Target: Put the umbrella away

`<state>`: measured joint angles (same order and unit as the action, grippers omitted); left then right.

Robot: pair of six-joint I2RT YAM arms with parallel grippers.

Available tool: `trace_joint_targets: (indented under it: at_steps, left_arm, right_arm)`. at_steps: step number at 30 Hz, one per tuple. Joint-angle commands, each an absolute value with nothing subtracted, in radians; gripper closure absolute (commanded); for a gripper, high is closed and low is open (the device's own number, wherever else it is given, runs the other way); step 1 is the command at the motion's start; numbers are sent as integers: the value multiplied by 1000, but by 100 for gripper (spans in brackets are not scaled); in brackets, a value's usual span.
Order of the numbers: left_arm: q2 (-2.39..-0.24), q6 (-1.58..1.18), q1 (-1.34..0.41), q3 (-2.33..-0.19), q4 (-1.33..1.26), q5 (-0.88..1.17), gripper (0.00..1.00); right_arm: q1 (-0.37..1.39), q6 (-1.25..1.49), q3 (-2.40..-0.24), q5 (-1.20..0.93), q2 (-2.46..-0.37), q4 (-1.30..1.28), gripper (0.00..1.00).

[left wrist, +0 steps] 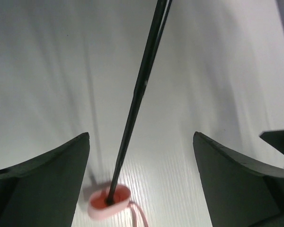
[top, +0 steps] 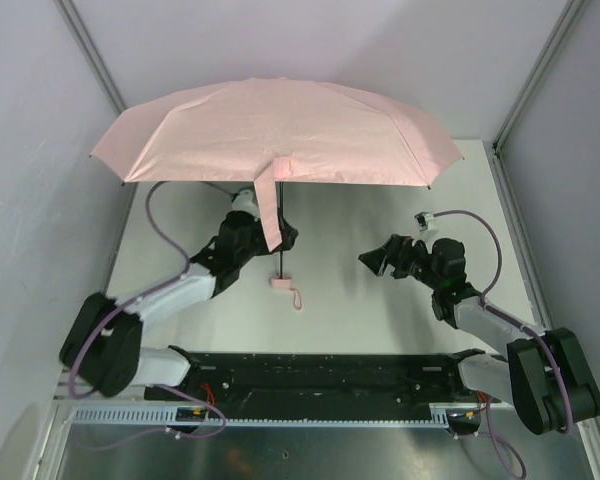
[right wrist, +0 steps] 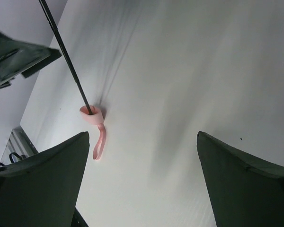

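The umbrella (top: 280, 130) stands open, its pale pink canopy spread over the back of the table. Its thin dark shaft (left wrist: 137, 99) runs down to the small pink handle (top: 280, 283), which rests on the table with the wrist loop (top: 297, 298) beside it. A pink closure strap (top: 270, 210) hangs from the canopy. My left gripper (top: 282, 236) is open under the canopy. The shaft passes between its fingers (left wrist: 61, 170) without touching either. My right gripper (top: 373, 260) is open to the right of the handle (right wrist: 92, 114), with nothing between its fingers (right wrist: 241, 175).
The white table (top: 380, 310) is closed in by grey walls, with metal posts (top: 535, 80) at the back corners. A black rail (top: 320, 375) with both arm bases runs along the near edge. Purple cables (top: 160, 215) loop off each arm.
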<state>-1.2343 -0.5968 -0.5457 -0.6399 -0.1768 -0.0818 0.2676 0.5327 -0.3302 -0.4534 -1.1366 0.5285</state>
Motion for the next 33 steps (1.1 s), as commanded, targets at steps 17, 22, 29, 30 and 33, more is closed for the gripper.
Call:
trace_joint_targets:
  at_steps: [17,22,29,30,33]
  left_arm:
    - [-1616,-509,-609,-936,-169,-165,84]
    - [-1575,-494,-607,-924,-170,-141,97]
    - [-1419,-488,-560,-819,-365,204,100]
    - [-1384,-525,-543,-782,-444,299,100]
    - [-1308,-621,-508,-729,-614,530,100]
  right_arm:
    - [296,471,-415,-180,-1075,355,1]
    - [322,458,-416,-156,-1072,360,1]
    - [335,443,-438,-217,-1032,343,1]
    - [339,449,-452,-246,-1023,336,1]
    - [371,513,-511,-319,-994,327,1]
